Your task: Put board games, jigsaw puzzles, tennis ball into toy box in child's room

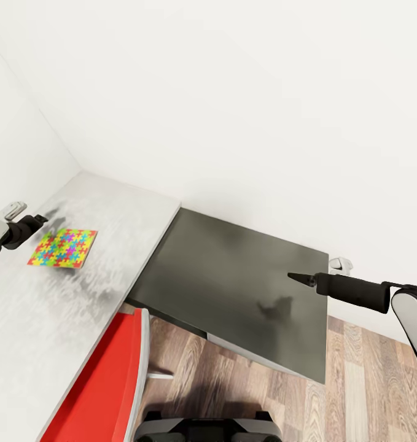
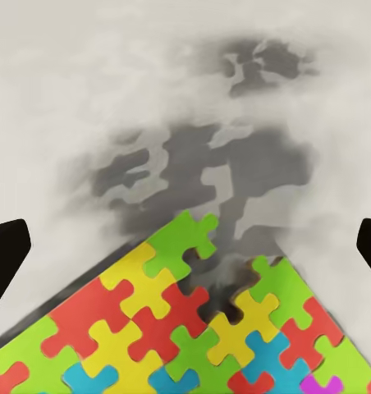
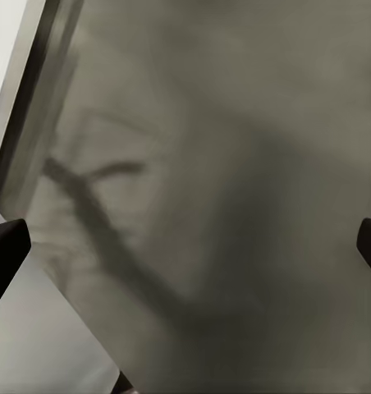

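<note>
Fingers of the left gripper (image 1: 43,217) stand apart and grasp nothing; in the left wrist view its two dark fingertips (image 2: 6,254) sit wide at either side, with a corner of the puzzle (image 2: 194,328) between and ahead of them. Fingers of the right gripper (image 1: 294,277) also stand apart in the right wrist view, one fingertip (image 3: 5,250) at each side, and grasp nothing; in the head view they read as a single point.

Nearest the robot is the red chair (image 1: 104,380), tucked under the near edge of the table (image 1: 110,209). Beyond it, the puzzle (image 1: 63,248) lies flat on the pale top, close to the left edge and well short of the far corner. It is square, so it has no long axis; one corner points toward the left gripper, which hovers just beside it. The left arm is clearly the nearer one. The right gripper hangs over the bare dark section (image 1: 233,288), near its right edge and well apart from the puzzle.

Judgement: a thin flat square gives little to pinch from above. Open tabletop lies around the puzzle. The wall (image 1: 233,92) bounds the far edge.
</note>
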Tool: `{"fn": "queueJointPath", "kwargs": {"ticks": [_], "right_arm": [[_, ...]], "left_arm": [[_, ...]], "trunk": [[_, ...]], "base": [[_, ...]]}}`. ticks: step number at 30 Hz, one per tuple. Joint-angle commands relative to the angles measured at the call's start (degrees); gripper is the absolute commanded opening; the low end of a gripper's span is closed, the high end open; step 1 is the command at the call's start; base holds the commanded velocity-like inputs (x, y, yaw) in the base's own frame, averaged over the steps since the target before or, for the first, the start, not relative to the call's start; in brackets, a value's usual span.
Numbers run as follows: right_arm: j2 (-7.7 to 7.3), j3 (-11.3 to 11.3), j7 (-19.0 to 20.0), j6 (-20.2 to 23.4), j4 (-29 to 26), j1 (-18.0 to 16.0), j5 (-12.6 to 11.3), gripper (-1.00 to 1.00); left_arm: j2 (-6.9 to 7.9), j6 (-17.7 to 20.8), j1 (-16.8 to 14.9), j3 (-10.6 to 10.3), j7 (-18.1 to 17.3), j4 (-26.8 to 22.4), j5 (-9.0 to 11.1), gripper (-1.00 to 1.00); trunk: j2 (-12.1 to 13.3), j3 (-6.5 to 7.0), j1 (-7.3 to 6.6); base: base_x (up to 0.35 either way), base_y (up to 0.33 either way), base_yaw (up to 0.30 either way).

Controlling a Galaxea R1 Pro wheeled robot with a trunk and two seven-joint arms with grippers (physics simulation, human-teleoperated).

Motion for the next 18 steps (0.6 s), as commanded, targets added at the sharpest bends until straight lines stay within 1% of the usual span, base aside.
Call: {"fn": "queueJointPath", "kwargs": {"ticks": [1, 13, 18], "right_arm": [[0.00, -0.07, 0.58, 0.22, -0.01, -0.04, 0.51, 1.00], [0.01, -0.04, 0.51, 0.22, -0.01, -0.06, 0.51, 1.00], [0.01, -0.06, 0.45, 0.22, -0.01, -0.09, 0.54, 1.00]], "left_arm": [[0.06, 0.25, 0.07, 0.09, 0.44, -0.09, 0.51, 1.00], [0.26, 0.14, 0.82, 0.11, 0.44, 0.09, 0.38, 1.00], [0.29, 0.13, 1.09, 0.11, 0.44, 0.14, 0.37, 1.00]], "trunk": [[-0.09, -0.12, 0.03], [-0.09, -0.33, 0.03], [-0.09, -0.39, 0.03]], "base": [[0.000, 0.000, 0.000], [0.000, 0.000, 0.001], [0.000, 0.000, 0.089]]}}
